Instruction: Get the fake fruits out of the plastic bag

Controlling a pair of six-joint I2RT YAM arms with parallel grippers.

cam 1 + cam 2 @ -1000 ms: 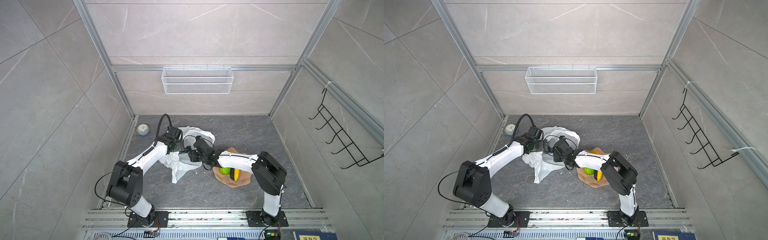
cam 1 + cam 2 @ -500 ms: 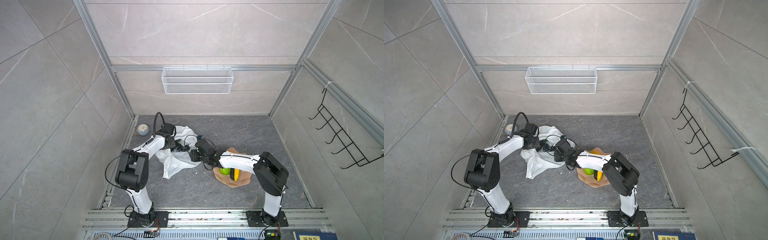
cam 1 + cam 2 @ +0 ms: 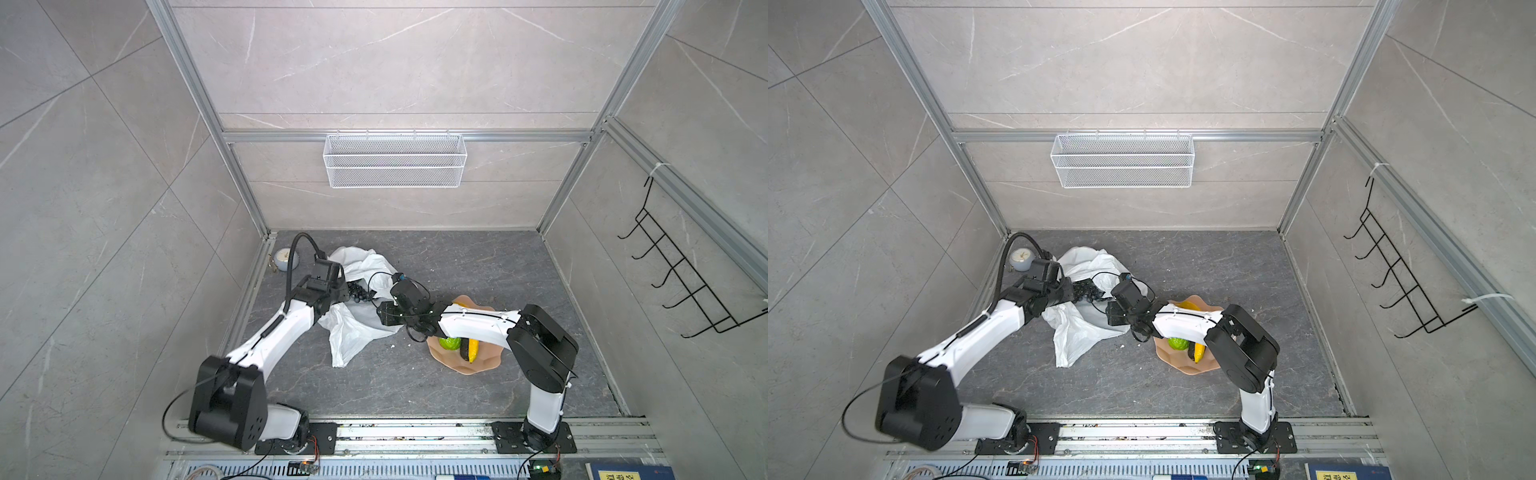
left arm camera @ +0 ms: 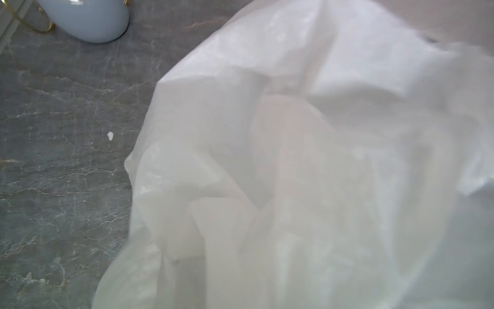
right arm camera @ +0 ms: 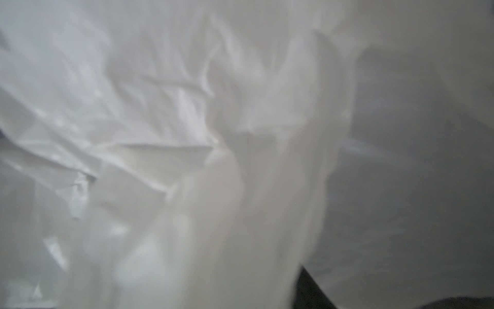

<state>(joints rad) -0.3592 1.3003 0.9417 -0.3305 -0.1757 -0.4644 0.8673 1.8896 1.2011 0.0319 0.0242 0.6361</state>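
Note:
The white plastic bag (image 3: pixel 353 332) lies crumpled on the grey floor between my two arms, and its film fills both wrist views (image 4: pixel 294 133) (image 5: pixel 160 107). A black grape bunch (image 3: pixel 360 292) (image 3: pixel 1086 291) lies on the bag right at the tip of my left gripper (image 3: pixel 345 293). That gripper is shut, and the film hides what is between its fingers. My right gripper (image 3: pixel 381 314) presses into the bag from the right, its jaws hidden. A bumpy green fruit (image 3: pixel 449 343) and a yellow banana (image 3: pixel 473 349) rest on the pink plate (image 3: pixel 486 365).
A small pale clock (image 3: pixel 284 259) (image 4: pixel 88 18) stands in the back left corner. A white wire basket (image 3: pixel 395 160) hangs on the back wall and a black hook rack (image 3: pixel 681 270) on the right wall. My right forearm crosses above the plate.
My left gripper has gone from open to shut beside the grapes, and the left arm swung out and back. The bag's folds have shifted. The right arm has held still.

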